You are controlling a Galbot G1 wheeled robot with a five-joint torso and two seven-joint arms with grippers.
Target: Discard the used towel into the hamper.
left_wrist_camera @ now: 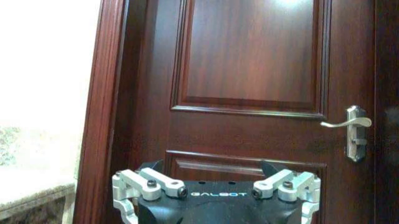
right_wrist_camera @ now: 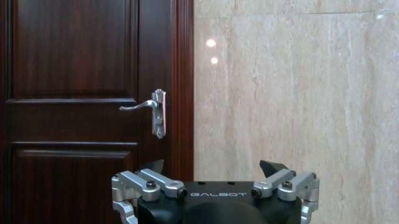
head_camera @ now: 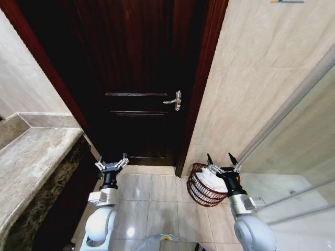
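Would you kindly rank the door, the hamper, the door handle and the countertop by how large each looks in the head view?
1. Door.
2. Countertop, though it sits nearer the camera, so its rank is unsure.
3. Hamper, with something white inside.
4. Door handle, clearly smallest.

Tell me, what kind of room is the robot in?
Probably a bathroom. There is a stone countertop, pale tiled walls and floor, a dark wooden door, and a hamper with a white towel in it. Both pincers, left and right, are open and empty.
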